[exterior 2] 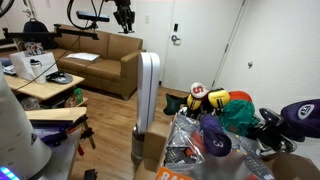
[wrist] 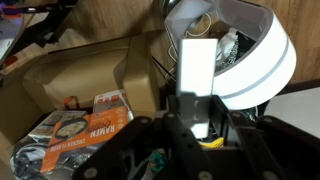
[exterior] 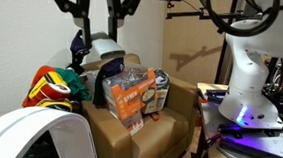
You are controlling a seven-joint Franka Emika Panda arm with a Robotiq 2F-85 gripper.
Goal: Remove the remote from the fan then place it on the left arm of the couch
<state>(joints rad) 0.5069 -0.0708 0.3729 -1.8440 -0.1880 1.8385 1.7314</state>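
One pincer (wrist: pixel 196 118) is showing at the bottom of the wrist view. It is clenching the white remote (wrist: pixel 197 65), which is standing upright between the dark fingers (wrist: pixel 175 112), its lower end hiding behind them. The remote is overlapping the near edge of the fan (wrist: pixel 268 62) in this view, and whether the two are touching I cannot tell.

The fan is sitting at the right of the wrist view, its white ring housing wrapping an open middle. It is filling the lower-left corner in an exterior view (exterior: pixel 30 132) and is appearing as a narrow white upright in an exterior view (exterior 2: pixel 150 90).

The couch (wrist: pixel 70 70) is lying just beside the fan at the left of the wrist view, tan and boxy. In an exterior view (exterior: pixel 175 127) it is facing the camera with squared arms. Several food boxes (wrist: pixel 95 125) are resting on its seat, also showing in an exterior view (exterior: pixel 133 95). A colourful cloth pile (exterior: pixel 52 85) is sitting between fan and couch. A brown sofa (exterior 2: pixel 100 60) is standing against the back wall, well apart.
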